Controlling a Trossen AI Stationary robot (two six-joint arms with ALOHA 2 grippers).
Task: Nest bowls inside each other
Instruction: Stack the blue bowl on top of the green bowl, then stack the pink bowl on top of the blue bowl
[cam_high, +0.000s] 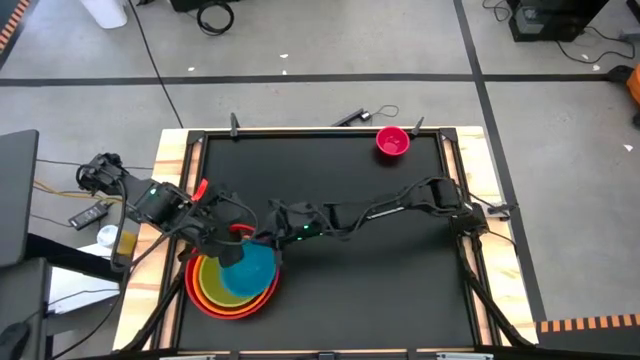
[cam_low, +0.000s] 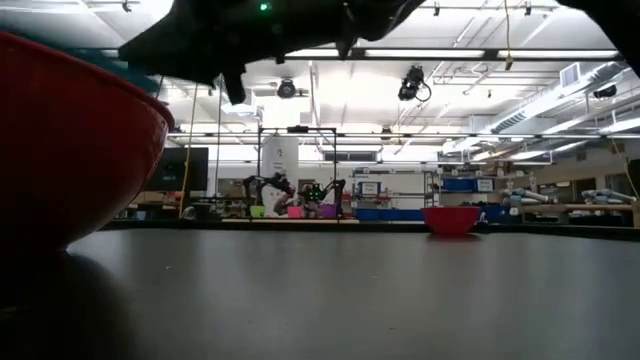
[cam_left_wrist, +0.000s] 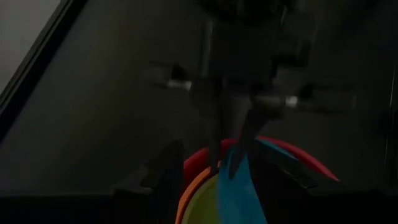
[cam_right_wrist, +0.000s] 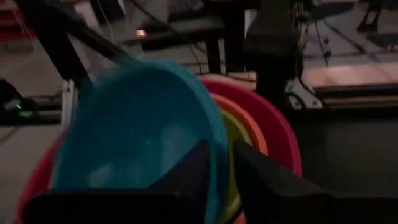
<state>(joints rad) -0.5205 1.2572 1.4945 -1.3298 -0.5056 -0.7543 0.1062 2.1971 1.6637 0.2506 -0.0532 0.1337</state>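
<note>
The red (cam_high: 203, 297), orange (cam_high: 222, 306) and yellow-green (cam_high: 212, 276) bowls sit nested near the table's near-left corner. The blue bowl (cam_high: 252, 272) lies tilted inside them, its raised rim toward the right. My right gripper (cam_right_wrist: 222, 186) reaches in from the right, slightly open, one finger inside that rim and one outside. My left gripper (cam_high: 226, 244) hangs open over the stack's far side, holding nothing. The small magenta bowl (cam_high: 392, 141) stands alone at the far edge. My right gripper straddles the blue bowl's raised rim (cam_right_wrist: 217, 163), coming nearly level from the table's right. One finger (cam_right_wrist: 186, 177) lies against the rim's inner side, while a sliver of gap shows before the outer finger (cam_right_wrist: 261, 183). Whether it bears the bowl, I cannot tell.
The black mat (cam_high: 370, 290) stretches bare between the stack and the magenta bowl (cam_low: 452, 220). Wooden rails (cam_high: 470, 170) frame the table. In the low view the red bowl (cam_low: 70, 130) fills the left, with both arms crossing overhead.
</note>
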